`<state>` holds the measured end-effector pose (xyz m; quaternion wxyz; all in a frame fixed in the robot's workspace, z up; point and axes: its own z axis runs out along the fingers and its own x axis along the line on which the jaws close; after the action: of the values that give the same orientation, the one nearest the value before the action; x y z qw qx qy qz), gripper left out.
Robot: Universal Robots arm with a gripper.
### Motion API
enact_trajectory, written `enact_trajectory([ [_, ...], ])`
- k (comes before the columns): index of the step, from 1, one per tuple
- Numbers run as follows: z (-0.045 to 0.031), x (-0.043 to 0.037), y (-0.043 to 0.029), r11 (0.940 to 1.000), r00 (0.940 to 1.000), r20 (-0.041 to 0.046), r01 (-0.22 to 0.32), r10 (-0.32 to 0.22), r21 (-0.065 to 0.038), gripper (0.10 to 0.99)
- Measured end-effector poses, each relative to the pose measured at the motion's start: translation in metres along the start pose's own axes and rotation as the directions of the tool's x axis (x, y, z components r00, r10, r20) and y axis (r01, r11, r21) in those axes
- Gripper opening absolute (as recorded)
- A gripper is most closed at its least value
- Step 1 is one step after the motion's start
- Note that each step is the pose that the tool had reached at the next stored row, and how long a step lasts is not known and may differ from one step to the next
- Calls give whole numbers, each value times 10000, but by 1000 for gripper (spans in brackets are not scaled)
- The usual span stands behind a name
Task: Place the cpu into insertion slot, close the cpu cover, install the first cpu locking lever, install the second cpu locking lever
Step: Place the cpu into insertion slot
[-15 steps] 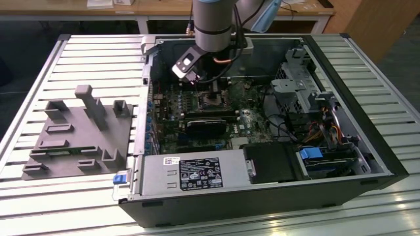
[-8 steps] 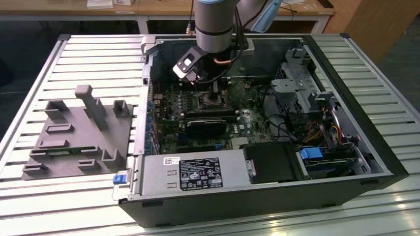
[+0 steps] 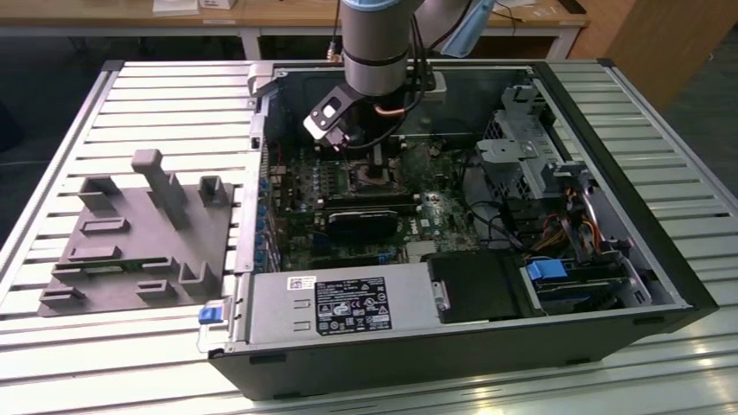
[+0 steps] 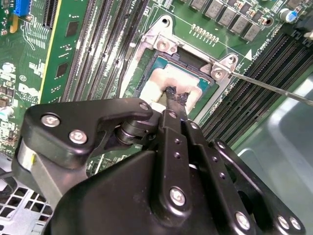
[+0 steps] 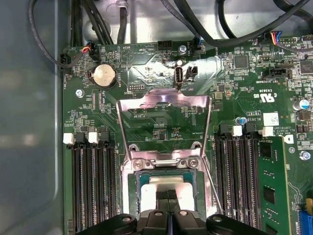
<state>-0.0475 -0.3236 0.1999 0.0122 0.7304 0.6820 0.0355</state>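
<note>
The cpu (image 4: 188, 78) (image 5: 148, 190), pale and square, lies flat inside the insertion slot (image 4: 165, 45) (image 5: 161, 163) on the green motherboard. My gripper (image 4: 174, 96) (image 5: 168, 196) (image 3: 378, 162) stands straight above it. Its two black fingertips are pressed together and their tip rests on the middle of the chip's top. The cpu cover (image 5: 166, 99), a silver frame with a square window, is swung up and away from the socket. A thin wire locking lever (image 4: 274, 89) (image 5: 211, 183) sticks out unlatched beside the socket.
Long black memory slots (image 5: 90, 181) (image 5: 239, 176) flank the socket on both sides. In the exterior view the open computer case (image 3: 461, 346) lies on a slatted table, with a grey fixture block (image 3: 138, 233) at that view's left. Cables (image 3: 507, 225) and drive cages sit at its right.
</note>
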Motion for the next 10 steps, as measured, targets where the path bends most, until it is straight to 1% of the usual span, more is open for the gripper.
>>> enact_trajectory([
  [10, 11, -1, -1, 10000, 10000, 1, 0, 0, 1, 106],
])
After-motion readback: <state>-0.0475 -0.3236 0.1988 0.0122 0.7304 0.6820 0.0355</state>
